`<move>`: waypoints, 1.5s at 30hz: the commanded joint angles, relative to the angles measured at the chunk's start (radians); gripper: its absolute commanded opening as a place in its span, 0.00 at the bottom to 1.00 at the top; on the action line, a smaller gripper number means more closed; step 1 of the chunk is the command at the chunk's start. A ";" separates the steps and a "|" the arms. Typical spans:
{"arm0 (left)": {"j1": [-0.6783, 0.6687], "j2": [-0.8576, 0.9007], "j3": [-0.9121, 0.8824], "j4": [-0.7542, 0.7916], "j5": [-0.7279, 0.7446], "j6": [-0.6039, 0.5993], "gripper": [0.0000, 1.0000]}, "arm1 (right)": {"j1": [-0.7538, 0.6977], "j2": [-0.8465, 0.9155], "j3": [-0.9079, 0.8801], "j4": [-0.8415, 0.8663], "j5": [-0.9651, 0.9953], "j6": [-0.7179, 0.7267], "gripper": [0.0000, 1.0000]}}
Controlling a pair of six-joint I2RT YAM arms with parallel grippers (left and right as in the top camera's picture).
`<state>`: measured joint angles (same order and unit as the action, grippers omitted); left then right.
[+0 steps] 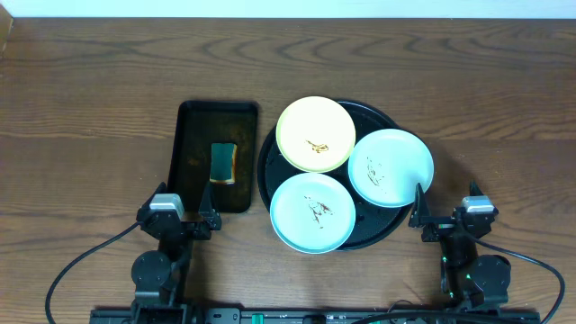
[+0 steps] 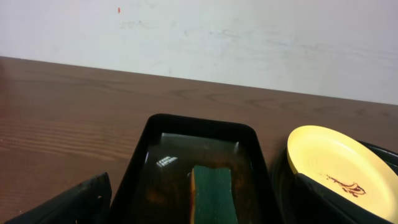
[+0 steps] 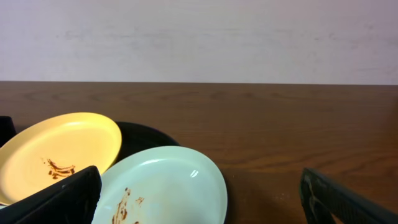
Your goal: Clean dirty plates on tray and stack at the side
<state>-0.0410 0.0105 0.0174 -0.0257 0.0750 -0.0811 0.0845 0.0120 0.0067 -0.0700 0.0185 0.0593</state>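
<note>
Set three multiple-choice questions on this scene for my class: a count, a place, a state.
1. How many plates are mint-blue? A. one B. two C. three
2. Where does the green sponge lie? A. on the bare table B. in the rectangular tray C. on a plate
3. The plates are: A. stacked aside B. wiped clean C. smeared, on the round tray
Answers: 1 B, the third is yellow. 2 B, it sits inside that tray. 3 C, each shows brown marks.
</note>
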 commanded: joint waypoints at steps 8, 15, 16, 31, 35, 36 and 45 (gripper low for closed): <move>0.005 -0.006 -0.013 -0.036 0.006 0.006 0.91 | 0.008 -0.005 -0.001 -0.004 0.000 -0.008 0.99; 0.004 -0.006 -0.013 -0.037 0.002 0.006 0.91 | 0.008 -0.005 -0.001 -0.004 0.002 -0.009 0.99; 0.004 -0.006 -0.013 -0.037 0.003 0.006 0.91 | 0.008 -0.005 -0.001 -0.004 0.009 -0.010 0.99; 0.004 0.061 0.040 -0.050 0.014 -0.064 0.91 | 0.008 -0.005 0.019 -0.012 0.024 0.056 0.99; 0.004 0.152 0.122 -0.089 0.014 -0.105 0.91 | 0.008 0.006 0.060 -0.081 0.027 0.064 0.99; 0.004 0.177 0.146 -0.105 0.014 -0.104 0.91 | 0.008 0.014 0.074 -0.104 0.032 0.065 0.99; 0.004 0.444 0.399 -0.320 0.014 -0.104 0.91 | 0.008 0.206 0.256 -0.278 0.045 0.097 0.99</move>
<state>-0.0410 0.3805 0.3271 -0.2951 0.0795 -0.1764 0.0845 0.1398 0.1795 -0.3237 0.0475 0.1181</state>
